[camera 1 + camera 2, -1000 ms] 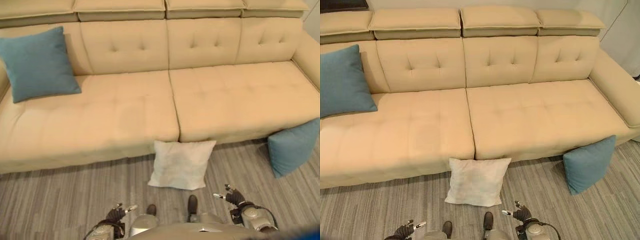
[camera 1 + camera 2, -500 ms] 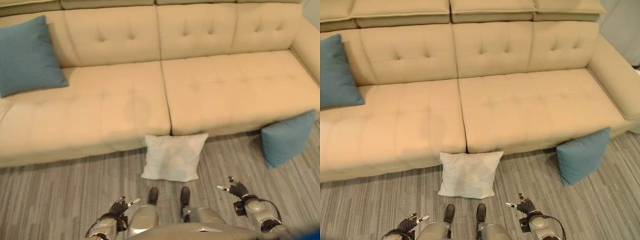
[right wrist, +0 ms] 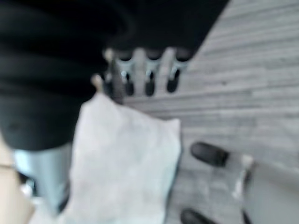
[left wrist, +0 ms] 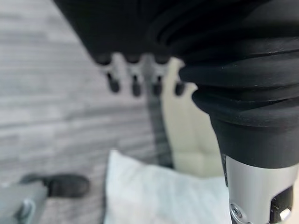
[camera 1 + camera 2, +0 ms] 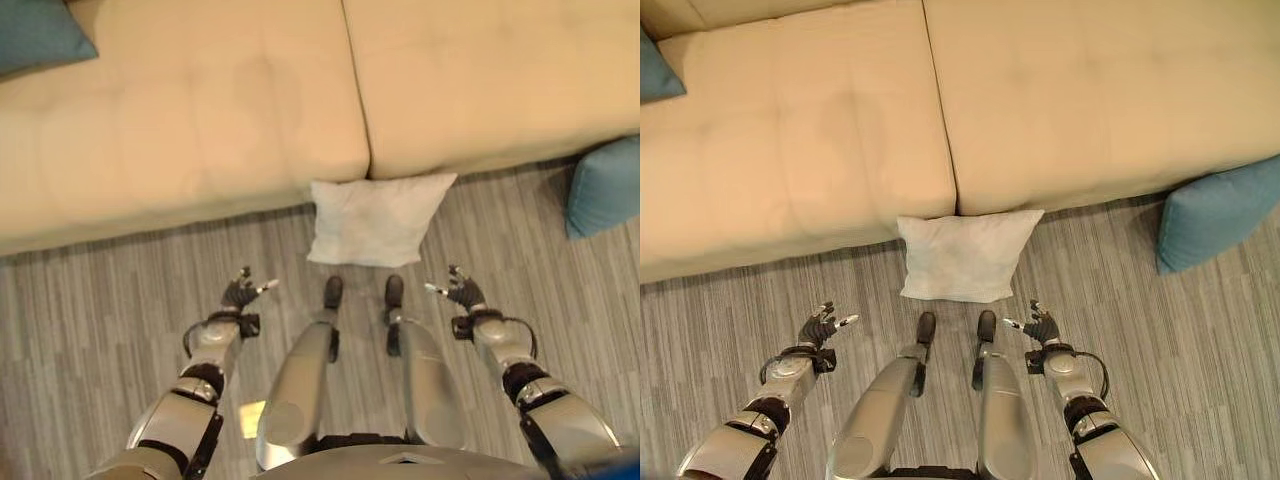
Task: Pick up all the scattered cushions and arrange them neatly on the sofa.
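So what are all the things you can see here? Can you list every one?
White cushion: one, white, on the floor, its far edge against the sofa front below the seam between the two seat pads.
Teal cushion on the floor: one, teal, at the sofa's right end, leaning on its front.
Teal cushion on the sofa: one, teal, on the left seat, partly out of frame.
Sofa: one, beige, two seat pads across the top.
Floor: grey striped planks.
Left hand: open, holding nothing, low on the left.
Right hand: open, holding nothing, low on the right.
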Motion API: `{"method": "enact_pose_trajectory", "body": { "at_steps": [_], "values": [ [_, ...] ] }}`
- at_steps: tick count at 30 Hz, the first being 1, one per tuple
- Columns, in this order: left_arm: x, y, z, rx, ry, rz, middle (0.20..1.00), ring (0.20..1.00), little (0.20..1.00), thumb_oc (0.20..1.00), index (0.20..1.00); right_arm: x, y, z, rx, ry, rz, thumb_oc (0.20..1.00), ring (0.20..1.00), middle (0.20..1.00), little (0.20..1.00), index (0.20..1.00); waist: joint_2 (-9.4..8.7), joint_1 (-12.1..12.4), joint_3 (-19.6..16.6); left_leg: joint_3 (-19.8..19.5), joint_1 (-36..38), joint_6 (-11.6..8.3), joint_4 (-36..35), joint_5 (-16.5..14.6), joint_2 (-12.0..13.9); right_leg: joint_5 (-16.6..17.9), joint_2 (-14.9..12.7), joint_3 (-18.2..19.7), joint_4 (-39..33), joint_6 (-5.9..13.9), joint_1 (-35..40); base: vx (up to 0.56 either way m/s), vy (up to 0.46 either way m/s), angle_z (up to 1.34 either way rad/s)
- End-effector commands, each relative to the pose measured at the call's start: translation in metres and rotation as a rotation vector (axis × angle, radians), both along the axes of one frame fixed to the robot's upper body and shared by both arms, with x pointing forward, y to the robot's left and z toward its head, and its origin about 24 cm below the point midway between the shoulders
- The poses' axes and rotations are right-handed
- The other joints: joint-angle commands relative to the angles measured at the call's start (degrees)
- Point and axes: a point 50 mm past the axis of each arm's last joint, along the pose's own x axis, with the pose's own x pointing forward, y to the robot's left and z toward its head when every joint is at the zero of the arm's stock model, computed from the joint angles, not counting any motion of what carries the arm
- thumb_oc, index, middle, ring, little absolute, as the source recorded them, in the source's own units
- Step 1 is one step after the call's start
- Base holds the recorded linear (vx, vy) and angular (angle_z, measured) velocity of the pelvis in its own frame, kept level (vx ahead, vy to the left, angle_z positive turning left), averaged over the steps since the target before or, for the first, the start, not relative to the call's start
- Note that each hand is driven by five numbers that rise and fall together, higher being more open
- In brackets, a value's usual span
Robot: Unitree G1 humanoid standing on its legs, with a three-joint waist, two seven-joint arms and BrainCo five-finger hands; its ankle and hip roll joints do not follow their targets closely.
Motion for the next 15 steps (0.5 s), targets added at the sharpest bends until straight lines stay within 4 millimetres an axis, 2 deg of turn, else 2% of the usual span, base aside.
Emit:
{"method": "enact_pose_trajectory", "body": {
  "at_steps": [1,2,3,6,10,11,13,14,15],
  "values": [
    [0.002,0.004,0.006,-0.032,-0.070,0.099,1.000,1.000,1.000,1.000,1.000,0.001,-0.018,0.017,-0.073,-0.118,-0.080,1.000,1.000,1.000,1.000,1.000,0.73,-0.85,-5.08,-1.24,-4.46,-3.34,2.30,-0.62,3.18,-0.79,-1.62,1.84,0.74,2.81,-1.17,-0.16,-0.038,0.00],
    [0.010,0.005,0.017,-0.034,-0.106,0.105,1.000,1.000,1.000,1.000,1.000,0.008,-0.019,0.028,-0.094,-0.158,-0.078,1.000,1.000,1.000,1.000,1.000,0.83,-1.12,-4.86,-1.23,-7.17,-3.52,3.63,-0.43,3.32,-0.84,-1.74,1.80,1.83,2.72,-3.54,-0.05,-0.046,-0.04],
    [0.018,0.001,0.027,-0.029,-0.140,0.098,1.000,1.000,1.000,1.000,1.000,0.013,-0.022,0.035,-0.125,-0.182,-0.098,1.000,1.000,1.000,1.000,1.000,1.09,-1.26,-4.70,-1.50,-8.65,-3.79,4.85,-2.21,3.54,-2.73,-1.59,2.12,3.66,2.90,-5.33,-0.04,-0.061,-0.04],
    [0.044,0.000,0.066,-0.016,-0.262,0.108,1.000,1.000,1.000,1.000,1.000,0.034,-0.029,0.073,-0.180,-0.301,-0.125,1.000,1.000,1.000,1.000,1.000,1.60,-1.84,-3.63,-1.90,-15.58,-4.01,7.39,-1.89,3.91,-3.25,-1.60,2.60,8.08,2.78,-13.16,-0.05,-0.041,-0.02],
    [0.061,-0.001,0.097,0.001,-0.343,0.116,1.000,1.000,1.000,1.000,1.000,0.050,-0.031,0.110,-0.222,-0.413,-0.139,1.000,1.000,1.000,1.000,1.000,1.89,-2.20,-2.60,-1.98,-23.64,-4.16,10.67,-1.61,4.40,-3.65,-1.53,3.53,11.68,2.83,-21.25,-0.02,-0.030,-0.03],
    [0.067,-0.002,0.110,0.009,-0.383,0.119,1.000,1.000,1.000,1.000,1.000,0.054,-0.034,0.123,-0.244,-0.451,-0.147,1.000,1.000,1.000,1.000,1.000,2.06,-2.29,-2.31,-1.93,-25.42,-4.05,11.33,-1.63,4.32,-3.87,-1.57,3.58,12.97,2.87,-23.36,0.01,-0.033,-0.10],
    [0.069,-0.004,0.114,0.013,-0.396,0.117,1.000,1.000,1.000,1.000,1.000,0.055,-0.034,0.128,-0.255,-0.469,-0.147,1.000,1.000,1.000,1.000,1.000,2.10,-2.35,-2.16,-1.98,-27.02,-3.96,12.00,-1.68,4.33,-4.05,-1.64,3.68,13.80,2.88,-24.91,0.02,-0.030,-0.09],
    [0.074,-0.003,0.129,0.018,-0.438,0.146,1.000,1.000,1.000,1.000,1.000,0.059,-0.041,0.143,-0.274,-0.505,-0.177,1.000,1.000,1.000,1.000,1.000,2.12,-2.29,-1.61,-2.18,-29.78,-3.82,13.33,-1.88,4.18,-4.44,-1.49,3.83,15.65,2.84,-27.85,0.03,-0.031,-0.05],
    [0.074,-0.003,0.129,0.017,-0.439,0.146,1.000,1.000,1.000,1.000,1.000,0.059,-0.041,0.143,-0.274,-0.506,-0.177,1.000,1.000,1.000,1.000,1.000,2.13,-2.30,-1.67,-2.17,-29.94,-3.82,13.42,-1.92,4.17,-4.47,-1.49,3.85,15.74,2.84,-28.01,0.06,-0.062,-0.03]
  ]
}}
